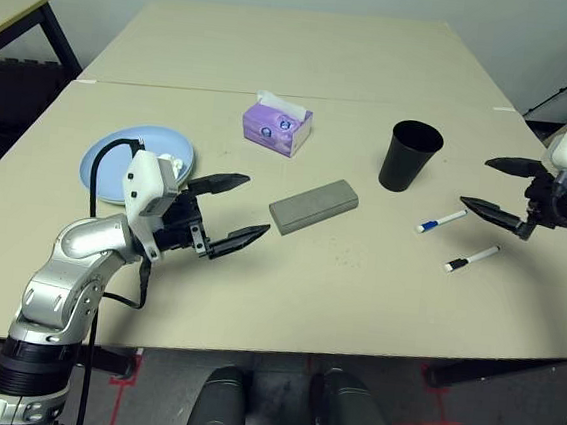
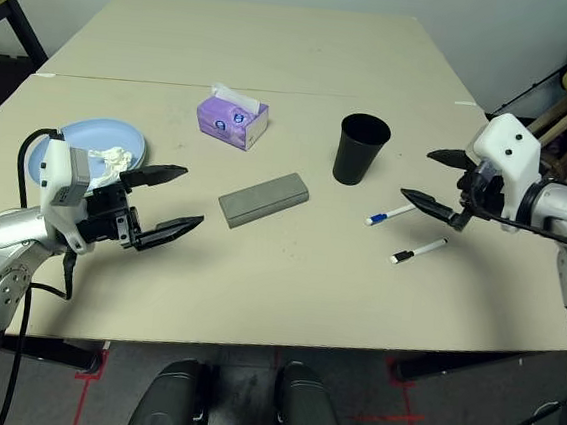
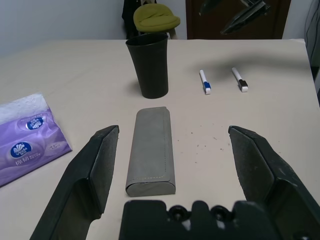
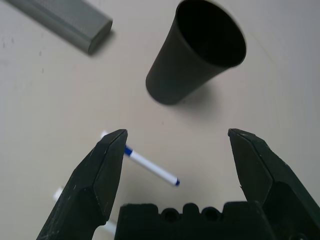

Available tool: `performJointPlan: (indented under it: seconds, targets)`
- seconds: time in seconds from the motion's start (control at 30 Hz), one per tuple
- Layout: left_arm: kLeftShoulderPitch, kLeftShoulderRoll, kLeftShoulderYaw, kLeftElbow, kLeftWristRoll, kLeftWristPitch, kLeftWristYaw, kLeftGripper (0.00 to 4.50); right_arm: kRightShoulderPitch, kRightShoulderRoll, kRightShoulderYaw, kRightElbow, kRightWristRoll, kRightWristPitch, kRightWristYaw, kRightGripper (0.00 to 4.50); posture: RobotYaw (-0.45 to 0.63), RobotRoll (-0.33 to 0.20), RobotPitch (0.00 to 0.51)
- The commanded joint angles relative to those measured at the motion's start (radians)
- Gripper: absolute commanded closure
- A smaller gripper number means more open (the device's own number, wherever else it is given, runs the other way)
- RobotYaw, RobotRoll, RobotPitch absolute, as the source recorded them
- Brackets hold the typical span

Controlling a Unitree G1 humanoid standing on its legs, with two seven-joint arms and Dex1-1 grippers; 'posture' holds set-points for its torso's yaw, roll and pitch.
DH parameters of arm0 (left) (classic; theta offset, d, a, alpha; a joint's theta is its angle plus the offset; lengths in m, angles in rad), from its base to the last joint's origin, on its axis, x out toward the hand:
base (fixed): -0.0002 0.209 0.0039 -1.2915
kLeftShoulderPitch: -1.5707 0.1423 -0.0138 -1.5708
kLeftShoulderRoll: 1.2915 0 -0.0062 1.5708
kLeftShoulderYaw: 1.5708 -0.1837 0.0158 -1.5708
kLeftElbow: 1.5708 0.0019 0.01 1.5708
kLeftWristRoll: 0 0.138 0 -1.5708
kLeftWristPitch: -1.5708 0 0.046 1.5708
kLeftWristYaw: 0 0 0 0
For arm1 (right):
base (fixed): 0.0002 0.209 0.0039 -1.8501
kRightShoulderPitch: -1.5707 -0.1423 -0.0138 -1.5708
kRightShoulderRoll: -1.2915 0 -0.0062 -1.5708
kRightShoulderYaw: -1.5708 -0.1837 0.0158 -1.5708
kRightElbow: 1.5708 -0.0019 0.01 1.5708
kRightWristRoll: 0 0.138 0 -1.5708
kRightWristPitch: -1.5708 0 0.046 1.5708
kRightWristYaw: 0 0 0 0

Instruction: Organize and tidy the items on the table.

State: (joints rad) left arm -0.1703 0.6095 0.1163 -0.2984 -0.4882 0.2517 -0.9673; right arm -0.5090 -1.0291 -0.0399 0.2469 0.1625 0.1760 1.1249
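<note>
Pens (image 1: 441, 222) lying at cup's (image 1: 410, 156) 5 o'clock: light, thin, probably rolling; I'm gripping neither. Both pincers, left (image 1: 225, 210) and right (image 1: 498, 189), are gaping, empty.

The desk (image 1: 286, 293) is plain matte beige. The cup (image 1: 409, 156) is solid black inside and out. The case (image 1: 313, 206) is mid grey with a fine textured weave and a paler stitched edge. The box (image 1: 277, 125) is purple with small blue and white round emblems, and white tissue at its slot. The plate (image 1: 108, 160) is pale blue, with a crumpled white tissue (image 2: 116, 157) on it. Both pens are white: one pen (image 1: 441, 222) has a blue cap, the other pen (image 1: 472, 259) a black cap. Each gripper has black fingers: left gripper (image 1: 231, 210), right gripper (image 1: 499, 189).
</note>
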Motion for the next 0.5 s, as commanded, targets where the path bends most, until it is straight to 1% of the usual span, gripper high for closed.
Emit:
performJointPlan:
  seconds: [0.03, 0.13, 0.33, 0.5]
  targets:
    - [-0.011, -0.008, -0.008, 0.010, -0.004, -0.004, 0.011, 0.04, -0.007, -0.044, 0.054, 0.024, -0.073, -0.002, 0.027, 0.00, 0.03, 0.000, 0.077]
    - [-0.018, -0.010, -0.006, 0.011, -0.008, -0.005, 0.010, 0.04, 0.003, -0.059, 0.073, 0.034, -0.111, -0.024, 0.036, 0.00, 0.03, 0.000, 0.077]
    - [-0.040, -0.025, 0.017, 0.014, -0.034, 0.019, 0.048, 0.04, -0.008, -0.061, 0.088, 0.040, -0.158, -0.045, 0.036, 0.00, 0.04, 0.000, 0.072]
    - [-0.039, -0.024, 0.018, 0.012, -0.040, 0.018, 0.059, 0.04, -0.018, -0.054, 0.092, 0.049, -0.177, -0.059, 0.043, 0.00, 0.05, 0.000, 0.068]
